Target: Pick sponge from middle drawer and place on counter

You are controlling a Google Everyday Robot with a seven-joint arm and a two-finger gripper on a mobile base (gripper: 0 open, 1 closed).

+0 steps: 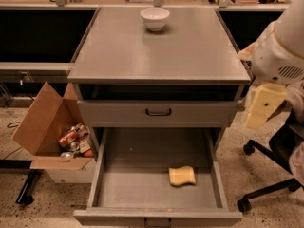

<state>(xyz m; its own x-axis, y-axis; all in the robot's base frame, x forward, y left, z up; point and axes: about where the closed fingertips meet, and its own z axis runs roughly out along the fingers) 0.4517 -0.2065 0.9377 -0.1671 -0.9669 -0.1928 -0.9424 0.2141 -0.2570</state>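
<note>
The pale-yellow sponge [182,175] lies flat on the floor of the open middle drawer [118,191], right of centre and toward the front. The grey counter [156,51] is above it. My arm comes in from the right edge. Its gripper [260,109], a pale-yellow piece, hangs beside the cabinet's right side at the height of the upper drawer. It is well above and to the right of the sponge and touches nothing.
A white bowl [155,18] stands at the back of the counter. The shallower drawer with the black loop handle [158,112] is closed. An open cardboard box of cans [52,127] sits on the floor at left. An office chair base [270,184] stands at right.
</note>
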